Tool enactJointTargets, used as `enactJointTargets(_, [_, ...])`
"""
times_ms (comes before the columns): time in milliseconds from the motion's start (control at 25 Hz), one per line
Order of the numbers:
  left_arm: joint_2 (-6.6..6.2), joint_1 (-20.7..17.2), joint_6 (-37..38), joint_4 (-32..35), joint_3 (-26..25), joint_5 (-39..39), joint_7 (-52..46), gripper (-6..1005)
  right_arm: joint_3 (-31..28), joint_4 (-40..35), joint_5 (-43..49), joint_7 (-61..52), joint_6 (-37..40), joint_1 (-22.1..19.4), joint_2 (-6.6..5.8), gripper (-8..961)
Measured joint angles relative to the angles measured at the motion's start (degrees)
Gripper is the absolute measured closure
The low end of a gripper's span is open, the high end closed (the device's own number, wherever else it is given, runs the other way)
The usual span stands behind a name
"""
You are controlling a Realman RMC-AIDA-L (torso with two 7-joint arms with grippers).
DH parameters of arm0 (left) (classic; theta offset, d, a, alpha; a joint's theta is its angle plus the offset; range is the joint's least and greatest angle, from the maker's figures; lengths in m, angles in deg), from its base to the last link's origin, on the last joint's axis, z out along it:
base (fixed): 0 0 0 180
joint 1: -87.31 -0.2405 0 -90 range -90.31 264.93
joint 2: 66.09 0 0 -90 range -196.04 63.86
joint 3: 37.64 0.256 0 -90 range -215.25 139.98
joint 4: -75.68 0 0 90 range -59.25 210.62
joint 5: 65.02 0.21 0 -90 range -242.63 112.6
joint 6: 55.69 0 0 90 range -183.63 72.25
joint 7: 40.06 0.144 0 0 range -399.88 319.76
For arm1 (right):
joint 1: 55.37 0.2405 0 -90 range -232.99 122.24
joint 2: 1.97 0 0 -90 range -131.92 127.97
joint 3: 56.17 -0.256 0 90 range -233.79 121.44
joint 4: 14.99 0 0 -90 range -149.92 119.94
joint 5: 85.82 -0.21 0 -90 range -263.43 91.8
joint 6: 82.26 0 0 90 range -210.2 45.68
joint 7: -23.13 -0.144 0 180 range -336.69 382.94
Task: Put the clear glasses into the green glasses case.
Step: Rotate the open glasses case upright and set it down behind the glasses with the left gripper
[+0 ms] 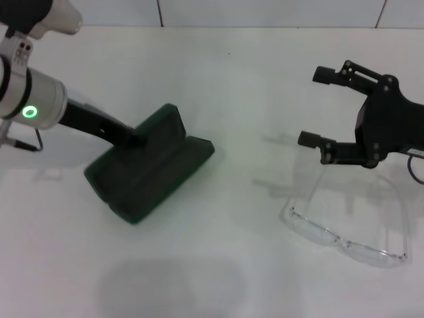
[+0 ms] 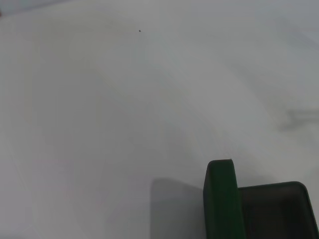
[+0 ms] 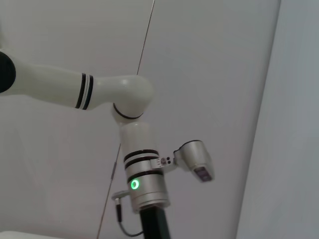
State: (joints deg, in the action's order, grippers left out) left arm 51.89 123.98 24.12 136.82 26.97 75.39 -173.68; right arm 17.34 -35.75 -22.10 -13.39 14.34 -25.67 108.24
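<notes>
The green glasses case (image 1: pixel 151 171) lies left of centre on the white table, open, with its lid standing up on the far side. In the left wrist view the lid's edge (image 2: pixel 220 199) and the dark lining (image 2: pixel 274 211) show. My left gripper (image 1: pixel 134 138) grips the lid. The clear glasses (image 1: pixel 331 235) lie at the right front, lenses toward me and arms pointing away. My right gripper (image 1: pixel 317 107) hovers open just beyond the arms' ends, with nothing between its fingers.
The white table (image 1: pixel 232 86) runs back to a tiled wall (image 1: pixel 265 12). The right wrist view shows only my left arm (image 3: pixel 144 184) with its green light, in front of the wall.
</notes>
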Motion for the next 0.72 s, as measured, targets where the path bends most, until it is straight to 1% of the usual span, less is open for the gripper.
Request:
enactJointTargets(160, [1.14, 0.01, -2.85, 3.31, 0.07, 0.83, 10.70, 794, 0.05, -1.25, 3.86, 0.02, 0.49, -0.19, 0.12, 74])
enactJointTargets(200, [1.14, 0.01, -2.85, 3.31, 0.07, 0.83, 10.70, 794, 0.06, -1.74, 5.27, 0.03, 0.56, -0.37, 0.28, 75])
enactJointTargets(240, [1.41, 0.05, -4.79, 4.23, 0.85, 0.58, 17.11, 793, 0.05, -2.08, 6.28, 0.03, 0.68, -0.45, 0.36, 75])
enactJointTargets(400, [1.24, 1.44, -5.83, 4.26, 2.70, 0.51, 24.47, 793, 0.05, -2.86, 11.88, -0.18, 2.60, -0.58, 0.64, 75])
enactJointTargets(560, [1.31, 4.96, -5.97, 2.42, 3.68, 0.22, 31.32, 792, 0.05, -2.97, 18.06, -0.23, 7.79, -0.72, 0.24, 76])
enactJointTargets(600, [1.38, 6.03, -5.97, 1.57, 3.80, -0.13, 32.92, 792, 0.05, -2.98, 19.44, -0.14, 9.10, -0.89, 0.07, 76])
enactJointTargets(640, [1.43, 8.58, -6.02, -0.87, 4.09, -1.16, 35.30, 792, -0.04, -3.04, 21.15, 0.00, 10.58, -1.13, -0.05, 76])
enactJointTargets(680, [1.43, 8.58, -6.02, -0.87, 4.09, -1.16, 35.30, 792, -0.10, -3.09, 22.47, 0.10, 11.56, -1.40, -0.12, 77])
enactJointTargets(720, [1.45, 9.94, -6.10, -2.45, 4.21, -1.55, 36.12, 792, -0.10, -3.13, 22.97, 0.15, 11.86, -1.52, -0.09, 77])
